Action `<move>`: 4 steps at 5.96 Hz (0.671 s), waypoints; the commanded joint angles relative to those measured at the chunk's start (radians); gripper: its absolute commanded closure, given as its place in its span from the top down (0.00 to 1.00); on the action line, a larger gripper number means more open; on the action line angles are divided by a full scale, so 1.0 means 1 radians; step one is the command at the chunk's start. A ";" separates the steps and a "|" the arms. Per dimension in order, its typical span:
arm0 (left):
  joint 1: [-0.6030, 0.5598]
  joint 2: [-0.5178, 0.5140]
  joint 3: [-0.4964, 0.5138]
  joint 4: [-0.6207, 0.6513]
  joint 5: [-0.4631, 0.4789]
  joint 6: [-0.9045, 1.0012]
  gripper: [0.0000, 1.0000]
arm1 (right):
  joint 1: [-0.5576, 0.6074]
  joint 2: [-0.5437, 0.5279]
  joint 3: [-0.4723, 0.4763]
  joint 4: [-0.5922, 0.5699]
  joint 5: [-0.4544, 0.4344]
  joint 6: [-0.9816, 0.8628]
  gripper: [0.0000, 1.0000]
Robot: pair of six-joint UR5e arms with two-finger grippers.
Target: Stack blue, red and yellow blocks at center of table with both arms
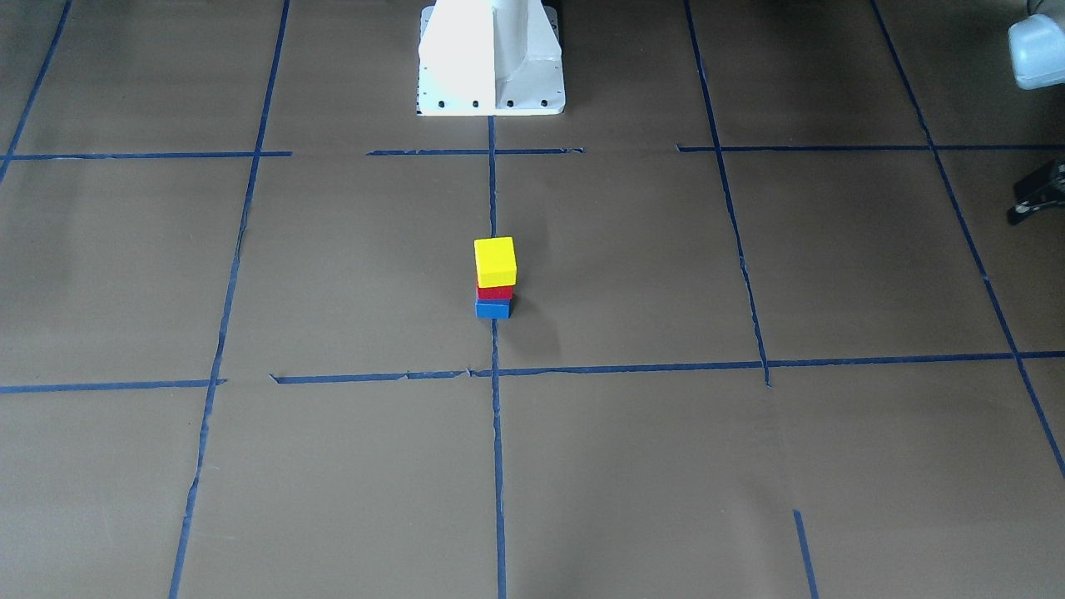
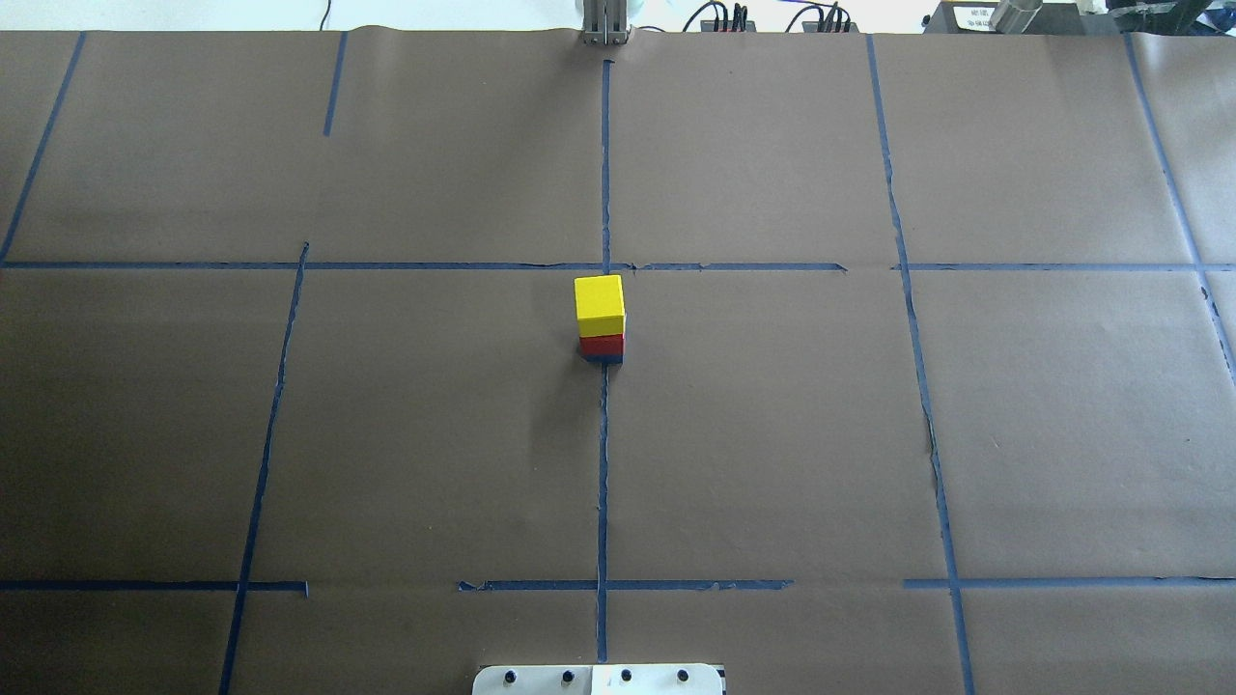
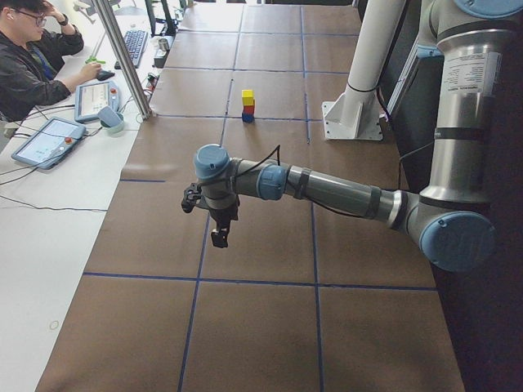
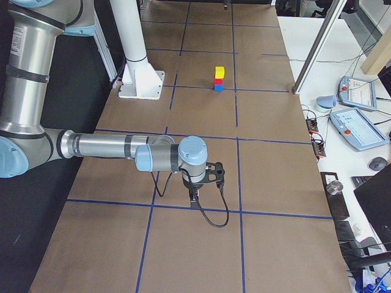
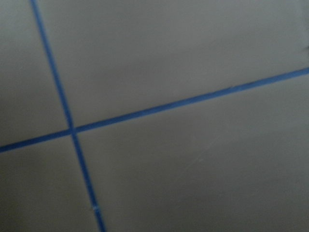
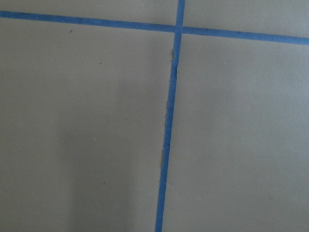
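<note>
A yellow block (image 1: 495,259) sits on a red block (image 1: 495,292), which sits on a blue block (image 1: 492,309), at the table's center. The stack is upright and also shows in the overhead view (image 2: 599,304). My left gripper (image 3: 219,237) hangs over the table far from the stack, fingers pointing down. I cannot tell if it is open or shut. My right gripper (image 4: 194,196) hangs low over the table at the other end, also far from the stack, state unclear. Both wrist views show only brown paper and blue tape.
The robot's white base (image 1: 491,58) stands behind the stack. A dark part (image 1: 1036,195) pokes in at the front-facing view's right edge. An operator (image 3: 33,57) sits at a side desk with tablets, beside a metal pole (image 3: 122,57).
</note>
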 commanded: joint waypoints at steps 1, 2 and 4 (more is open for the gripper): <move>-0.054 0.121 0.041 -0.129 -0.029 0.014 1.00 | 0.000 0.000 -0.001 -0.001 0.001 -0.001 1.00; -0.054 0.120 0.056 -0.130 -0.024 0.011 1.00 | 0.000 0.000 -0.002 -0.001 0.001 0.000 1.00; -0.054 0.120 0.055 -0.131 -0.032 0.010 1.00 | 0.000 0.000 -0.001 -0.001 0.004 0.002 1.00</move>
